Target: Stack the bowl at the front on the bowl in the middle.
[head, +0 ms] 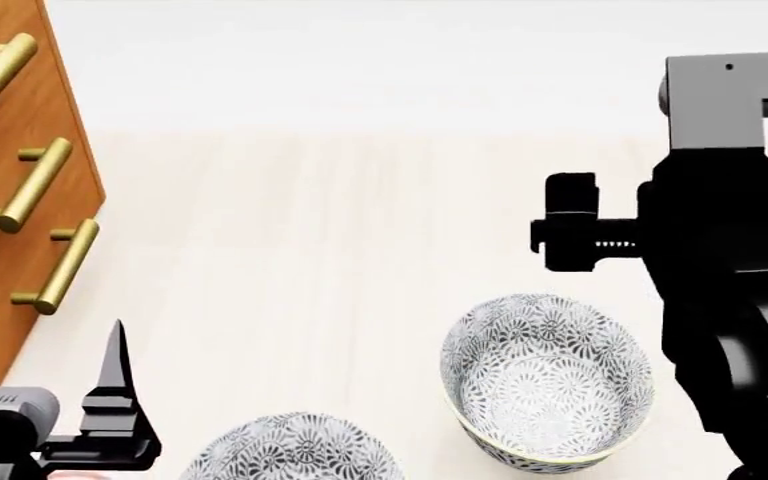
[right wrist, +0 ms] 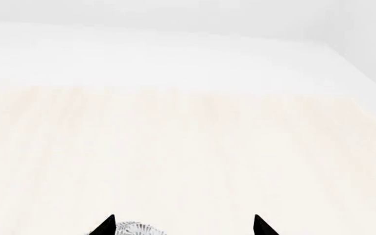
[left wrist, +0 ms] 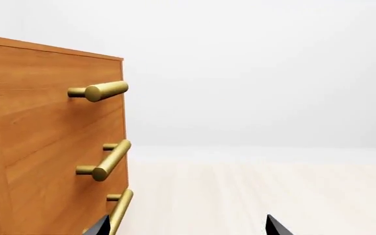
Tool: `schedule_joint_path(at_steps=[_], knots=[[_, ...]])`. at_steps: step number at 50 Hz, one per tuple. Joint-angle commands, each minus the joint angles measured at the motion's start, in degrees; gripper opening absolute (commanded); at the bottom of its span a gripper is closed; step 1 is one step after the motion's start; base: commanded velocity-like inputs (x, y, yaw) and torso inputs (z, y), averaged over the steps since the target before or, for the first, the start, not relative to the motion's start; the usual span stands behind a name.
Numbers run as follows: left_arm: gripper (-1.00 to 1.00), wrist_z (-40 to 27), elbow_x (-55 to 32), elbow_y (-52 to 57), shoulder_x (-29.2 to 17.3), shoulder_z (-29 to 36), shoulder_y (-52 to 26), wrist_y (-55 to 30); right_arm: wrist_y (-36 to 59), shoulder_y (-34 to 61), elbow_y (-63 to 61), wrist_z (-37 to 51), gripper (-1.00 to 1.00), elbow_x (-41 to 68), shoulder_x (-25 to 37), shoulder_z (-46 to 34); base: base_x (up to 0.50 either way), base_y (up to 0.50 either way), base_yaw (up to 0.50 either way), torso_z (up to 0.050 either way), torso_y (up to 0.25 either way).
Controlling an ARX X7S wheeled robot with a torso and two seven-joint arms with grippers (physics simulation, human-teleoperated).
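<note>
Two patterned bowls on a pale wood surface, both grippers spread and holding nothing.

In the head view, one bowl [head: 548, 392] sits at lower right of centre, and a second bowl [head: 291, 448] is cut by the bottom edge, well apart from it. The left gripper [head: 40, 365], lower left, has its fingers spread beside the wooden drawer cabinet [head: 11, 130] with brass handles [head: 31, 185]. The right gripper [right wrist: 183, 226] shows two parted tips above a bowl rim.
</note>
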Motion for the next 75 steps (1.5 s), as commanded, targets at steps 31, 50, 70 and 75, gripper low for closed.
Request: schedule_joint_path(at_steps=[31, 50, 70, 75], knots=[[1.00, -0.51, -1.97, -0.18, -1.81, -0.18, -0.46, 0.01, -9.24, 0.98, 21.73, -6.02, 1.00, 1.60, 2.21, -7.46, 0.00, 0.00, 0.00, 0.000, 0.000], [1.00, -0.27, -3.10, -0.74, -2.46, -0.26, -0.41, 0.19, -16.10, -0.76, 28.81, -7.39, 1.00, 1.43, 1.55, -6.64, 0.00, 0.00, 0.00, 0.000, 0.000], [1.00, -0.57, -4.02, -0.27, -3.16, -0.38, -0.19, -0.17, -21.07, 0.75, 42.64, -10.18, 1.00, 0.06, -0.07, -9.10, 0.00, 0.00, 0.00, 0.000, 0.000], [1.00, -0.65, -4.34, -0.10, -3.36, -0.52, -0.22, -0.34, -20.33, 4.18, 51.94, -12.04, 1.00, 0.95, -0.72, -7.89, 0.00, 0.00, 0.00, 0.000, 0.000]])
